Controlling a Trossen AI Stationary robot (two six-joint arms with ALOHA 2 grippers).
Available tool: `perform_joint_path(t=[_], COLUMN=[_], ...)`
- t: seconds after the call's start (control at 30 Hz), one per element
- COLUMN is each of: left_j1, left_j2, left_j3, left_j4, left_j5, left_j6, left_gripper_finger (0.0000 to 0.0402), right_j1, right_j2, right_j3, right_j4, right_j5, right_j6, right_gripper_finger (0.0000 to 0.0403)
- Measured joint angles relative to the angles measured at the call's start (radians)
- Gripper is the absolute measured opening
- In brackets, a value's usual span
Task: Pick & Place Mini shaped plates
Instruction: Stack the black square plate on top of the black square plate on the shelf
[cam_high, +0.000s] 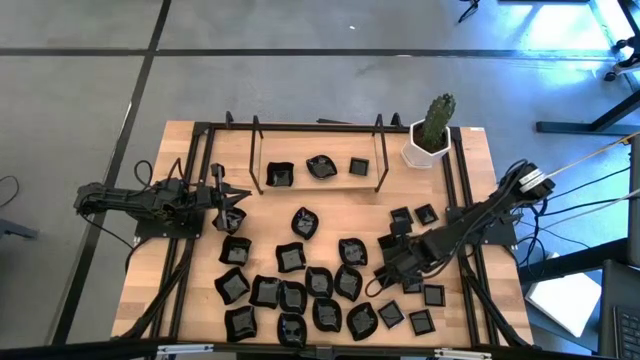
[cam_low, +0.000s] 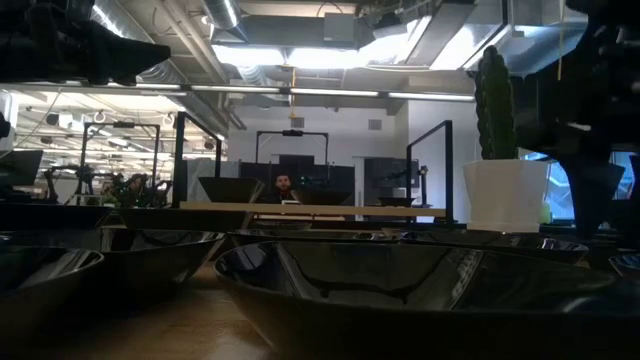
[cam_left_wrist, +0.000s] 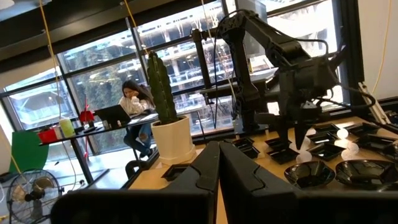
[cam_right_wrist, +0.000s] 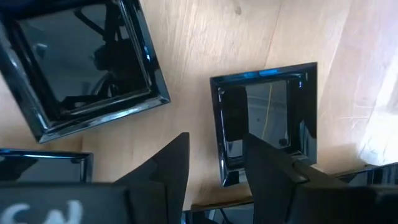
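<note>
left arm (cam_high: 140, 200) stretched level at the left side, its gripper (cam_left_wrist: 217, 163) with jaws pressed together. right arm (cam_high: 480, 220) angled down, right gripper (cam_right_wrist: 214, 163) jaws parted.

Table (cam_high: 470, 170): wood, many mini shaped plates (cam_high: 290, 258) spread on it.
Shelf (cam_high: 300, 186): three plates.
Cactus pot (cam_high: 430, 146): far right corner.
Left gripper (cam_high: 232, 198): left side.
Right gripper (cam_high: 385, 268): among square plates.

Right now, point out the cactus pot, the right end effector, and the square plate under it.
cactus pot (cam_high: 428, 150): high view, on the white pot's rim.
right end effector (cam_right_wrist: 214, 165): right wrist view, midway between its fingertips.
square plate (cam_right_wrist: 273, 106): right wrist view, on its glossy inner floor.
</note>
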Motion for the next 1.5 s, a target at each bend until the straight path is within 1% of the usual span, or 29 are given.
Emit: perform_joint_path(t=[0.23,0.43,0.57,0.73,0.77,0.83,0.93,1.03,1.13,1.27,1.37,1.43,1.5], left_j1=[0.0,0.0,0.0,0.0,0.0,0.0,0.0,0.0,0.0,0.0,0.0,0.0,0.0], left_j2=[0.0,0.0,0.0,0.0,0.0,0.0,0.0,0.0,0.0,0.0,0.0,0.0,0.0], left_j3=[0.0,0.0,0.0,0.0,0.0,0.0,0.0,0.0,0.0,0.0,0.0,0.0,0.0], left_j4=[0.0,0.0,0.0,0.0,0.0,0.0,0.0,0.0,0.0,0.0,0.0,0.0,0.0], left_j5=[0.0,0.0,0.0,0.0,0.0,0.0,0.0,0.0,0.0,0.0,0.0,0.0,0.0], left_j6=[0.0,0.0,0.0,0.0,0.0,0.0,0.0,0.0,0.0,0.0,0.0,0.0,0.0], left_gripper_finger=[0.0008,0.0004,0.0008,0.0006,0.0005,0.0004,0.0006,0.0008,0.0006,0.0004,0.0007,0.0008,0.0008], right_j1=[0.0,0.001,0.0,-0.001,-0.001,-0.001,-0.001,0.0,0.0,-0.007,-0.055,-0.104,-0.162], right_j2=[0.046,0.052,0.053,0.054,0.054,0.054,0.054,0.054,0.054,0.054,0.054,0.054,0.053], right_j3=[0.0,0.0,0.0,0.012,0.02,0.037,0.085,0.157,0.244,0.37,0.461,0.513,0.552], right_j4=[0.001,0.002,0.002,-0.003,-0.003,-0.006,-0.036,-0.106,-0.177,-0.27,-0.288,-0.287,-0.282], right_j5=[0.001,0.024,0.034,0.084,0.09,0.089,0.085,0.089,0.126,0.266,0.364,0.401,0.411], right_j6=[-0.001,-0.002,-0.021,-0.022,-0.022,-0.02,-0.019,-0.018,-0.018,-0.021,-0.024,-0.02,-0.025], right_gripper_finger=[0.0134,0.0116,0.0084,0.0016,0.001,0.0011,0.0012,0.0005,0.0007,0.0004,0.0004,0.0004,0.0003])
